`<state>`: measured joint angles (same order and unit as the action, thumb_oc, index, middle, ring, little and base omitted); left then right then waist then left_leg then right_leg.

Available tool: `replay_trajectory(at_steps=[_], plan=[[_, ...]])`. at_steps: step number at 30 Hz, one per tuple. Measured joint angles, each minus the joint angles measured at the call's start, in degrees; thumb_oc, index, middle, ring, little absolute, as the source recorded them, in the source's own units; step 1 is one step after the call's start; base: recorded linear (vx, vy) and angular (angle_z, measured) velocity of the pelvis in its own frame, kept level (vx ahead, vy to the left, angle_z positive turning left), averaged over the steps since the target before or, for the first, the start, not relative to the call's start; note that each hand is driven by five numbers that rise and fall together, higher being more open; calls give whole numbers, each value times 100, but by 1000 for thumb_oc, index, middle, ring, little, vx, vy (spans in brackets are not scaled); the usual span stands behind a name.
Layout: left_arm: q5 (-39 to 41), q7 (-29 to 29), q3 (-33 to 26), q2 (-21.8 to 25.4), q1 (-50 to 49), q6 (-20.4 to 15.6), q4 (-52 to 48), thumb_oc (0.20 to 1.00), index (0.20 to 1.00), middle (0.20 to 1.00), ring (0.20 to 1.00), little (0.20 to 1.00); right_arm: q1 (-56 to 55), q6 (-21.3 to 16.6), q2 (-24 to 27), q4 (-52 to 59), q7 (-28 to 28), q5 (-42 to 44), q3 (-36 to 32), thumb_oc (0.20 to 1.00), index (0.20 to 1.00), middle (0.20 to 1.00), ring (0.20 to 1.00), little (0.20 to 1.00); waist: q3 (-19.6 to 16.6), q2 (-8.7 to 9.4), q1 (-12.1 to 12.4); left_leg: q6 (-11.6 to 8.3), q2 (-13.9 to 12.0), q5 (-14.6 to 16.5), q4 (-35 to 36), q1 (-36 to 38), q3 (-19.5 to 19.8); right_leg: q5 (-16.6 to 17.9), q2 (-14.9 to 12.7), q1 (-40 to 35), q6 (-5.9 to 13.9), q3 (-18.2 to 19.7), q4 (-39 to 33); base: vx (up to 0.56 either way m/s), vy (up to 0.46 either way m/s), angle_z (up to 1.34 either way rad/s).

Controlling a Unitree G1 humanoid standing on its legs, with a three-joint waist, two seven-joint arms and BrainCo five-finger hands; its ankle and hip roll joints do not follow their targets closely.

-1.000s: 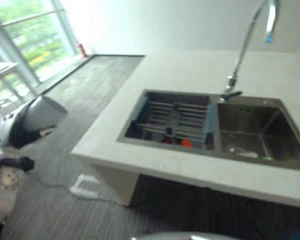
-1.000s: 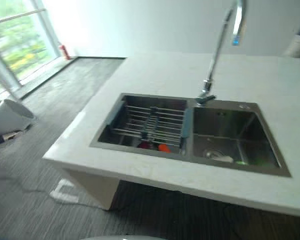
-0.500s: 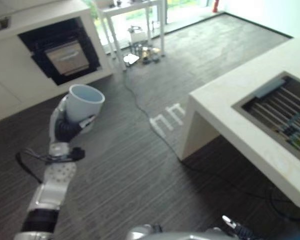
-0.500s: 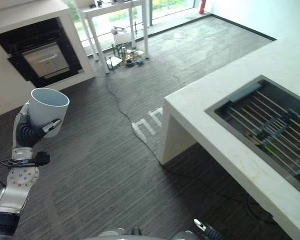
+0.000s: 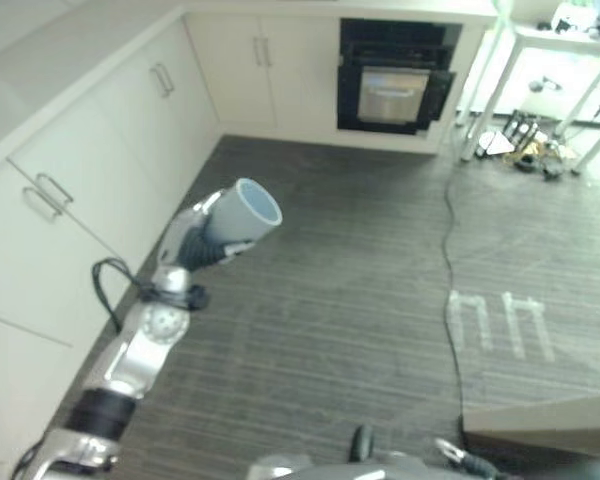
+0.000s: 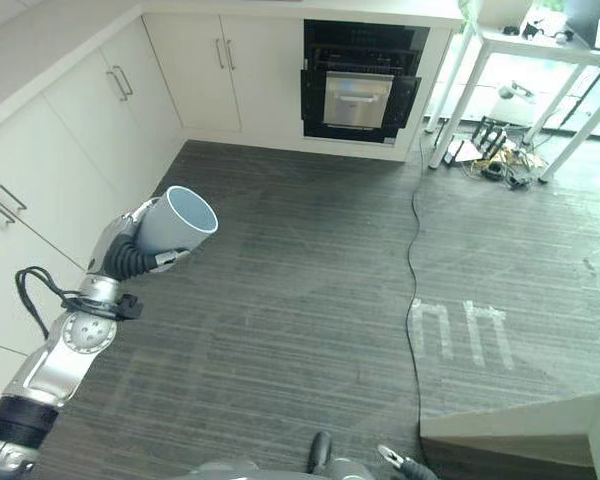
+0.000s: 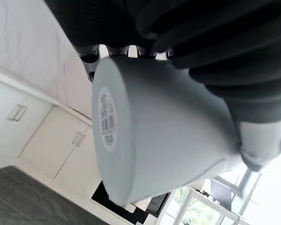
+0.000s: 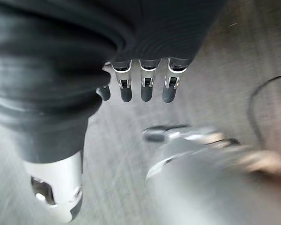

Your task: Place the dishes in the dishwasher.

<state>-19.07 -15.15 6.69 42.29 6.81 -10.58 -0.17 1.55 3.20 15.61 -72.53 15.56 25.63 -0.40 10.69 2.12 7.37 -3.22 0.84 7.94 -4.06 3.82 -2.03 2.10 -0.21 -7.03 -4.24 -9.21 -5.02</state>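
**Cup in left robot hand, dishwasher still across the room**

Left robot hand is curled round a pale grey-blue plastic cup, held over the dark striped floor. Cup's long axis tilts, mouth pointing up and fwd toward the black built-in appliance, well apart. Right robot hand: fingers relaxed, holding nothing.

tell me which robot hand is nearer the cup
Left. The left robot hand is curled round the cup, holding it out over the floor. The right robot hand is empty, its fingers straight, in its own wrist view, apart from the cup.
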Motion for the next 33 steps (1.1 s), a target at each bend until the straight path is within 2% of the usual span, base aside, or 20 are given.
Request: replay_trajectory(at_steps=[1,2,5,8,15,16,17,18,20,21,23,24,25,26,28,29,30,31,32,33], plan=[[1,124,4,-10,-2,-6,-44,200,200,200,200,200,-10,-9,77,116,-13,159,-8,1000,1000,1000,1000,1000,-10,-200,-190,-21,-451,-752,178,-313,-323,-36,75,-203,57,-117,-2,-71,8,16],[13,211,10,0,-4,-21,-117,200,200,200,200,200,-33,1,136,111,-49,284,-11,1000,1000,1000,1000,1000,-52,-345,-225,47,-594,-1105,130,-430,-484,-106,62,-319,217,-100,-2,-47,53,22],[19,367,10,8,269,-87,-287,200,200,200,200,200,-24,39,186,101,-125,492,-108,1000,1000,1000,1000,1000,-59,-482,-574,216,-329,-1329,918,-139,-545,-264,-160,-261,568,-210,-3,19,67,5],[17,452,13,4,306,-96,-265,200,200,200,200,200,-258,120,56,35,-143,497,-251,1000,1000,1000,1000,1000,-68,-522,-812,278,-177,-1236,956,38,-612,-364,-327,-398,709,-181,-7,57,73,-10],[18,538,20,-87,302,-94,-269,200,200,200,200,200,-752,113,66,-17,-158,359,-231,1000,1000,1000,1000,1000,-229,-627,-896,307,-175,-1181,956,167,-669,-364,-331,-453,716,-62,-34,46,28,-7],[19,541,20,-92,292,-94,-268,200,200,200,200,200,-758,113,63,-15,-158,356,-232,1000,1000,1000,1000,1000,-233,-625,-899,307,-175,-1181,956,182,-676,-365,-331,-465,716,-56,-34,51,19,-9],[41,632,24,-91,284,-83,-268,200,200,200,200,200,-741,117,60,1,-158,252,-226,1000,1000,1000,1000,1000,-436,-500,-955,324,-181,-1169,957,220,-789,-354,-335,-465,724,55,-7,61,-2,-7],[181,595,88,-129,297,-29,-242,200,200,200,200,200,-740,130,59,13,-211,270,-249,1000,1000,1000,1000,1000,-445,-504,-968,320,-192,-1167,937,208,-810,-357,-325,-463,725,52,-6,75,-31,-1],[944,373,435,-487,324,348,68,200,200,200,200,200,-721,133,41,52,-435,354,-251,1000,1000,1000,1000,1000,-556,-544,-960,278,-190,-1138,916,125,-796,-383,-320,-389,718,46,-5,99,-64,3],[1143,373,550,-665,135,573,164,200,200,200,200,200,-638,121,39,177,-548,380,-246,1000,1000,1000,1000,1000,-555,-554,-990,261,-224,-1131,807,-10,-803,-410,-292,-284,725,69,22,127,-70,-4],[1146,370,588,-785,-4,580,319,200,200,200,200,200,-544,120,40,208,-667,377,-246,1000,1000,1000,1000,1000,-513,-503,-986,177,-307,-1056,347,-318,-799,-492,-244,-118,613,54,233,264,0,5],[1166,374,578,-781,-47,579,377,200,200,200,200,200,-464,116,-14,129,-760,429,-290,1000,1000,1000,1000,1000,-386,-349,-931,84,-317,-980,-348,-671,-747,-691,-327,-46,490,60,377,367,117,16],[1166,412,578,-800,-104,568,406,200,200,200,200,200,-382,121,-45,-2,-855,587,-368,1000,1000,1000,1000,1000,-213,-137,-814,-31,-320,-801,-1171,-1217,-705,-730,-412,-86,451,95,426,457,203,17],[1166,418,577,-810,-147,562,423,200,200,200,200,200,-346,124,-1,-123,-916,708,-483,1000,1000,1000,1000,1000,-135,-228,-734,-49,-369,-791,-1063,-1405,-656,-740,-391,-116,437,57,427,460,206,12],[1167,430,577,-890,-197,561,523,200,200,200,200,200,-347,167,184,-173,-1009,822,-504,1000,1000,1000,1000,1000,12,-465,-638,-182,-525,-883,-256,-1521,-619,-818,-268,-287,419,29,411,490,254,11],[1167,468,553,-1017,-189,558,594,200,200,200,200,200,-335,222,288,-173,-1063,820,-591,1000,1000,1000,1000,1000,96,-618,-599,-342,-625,-994,255,-1577,-676,-875,-233,-413,429,25,383,533,351,8],[1167,485,544,-1102,-172,552,605,200,200,200,200,200,-339,236,336,-172,-1103,821,-705,1000,1000,1000,1000,1000,167,-717,-569,-359,-751,-1031,484,-1674,-861,-899,-228,-540,459,18,341,460,355,-2],[1166,537,516,-1129,-175,534,597,200,200,200,200,200,-360,264,382,-172,-1113,823,-747,1000,1000,1000,1000,1000,204,-777,-568,-319,-906,-1012,444,-1787,-1179,-1001,-246,-663,567,-13,318,433,397,-19],[1166,586,429,-1122,-211,522,594,200,200,200,200,200,-403,274,408,-147,-1120,833,-799,1000,1000,1000,1000,1000,197,-738,-552,-234,-1001,-962,200,-1775,-1408,-1167,-369,-774,664,57,418,350,350,-41],[1166,602,331,-1110,-232,520,548,200,200,200,200,200,-427,271,451,-71,-1160,835,-797,1000,1000,1000,1000,1000,167,-634,-527,-210,-884,-949,95,-1632,-1422,-1409,-597,-785,782,176,650,356,332,-53]])
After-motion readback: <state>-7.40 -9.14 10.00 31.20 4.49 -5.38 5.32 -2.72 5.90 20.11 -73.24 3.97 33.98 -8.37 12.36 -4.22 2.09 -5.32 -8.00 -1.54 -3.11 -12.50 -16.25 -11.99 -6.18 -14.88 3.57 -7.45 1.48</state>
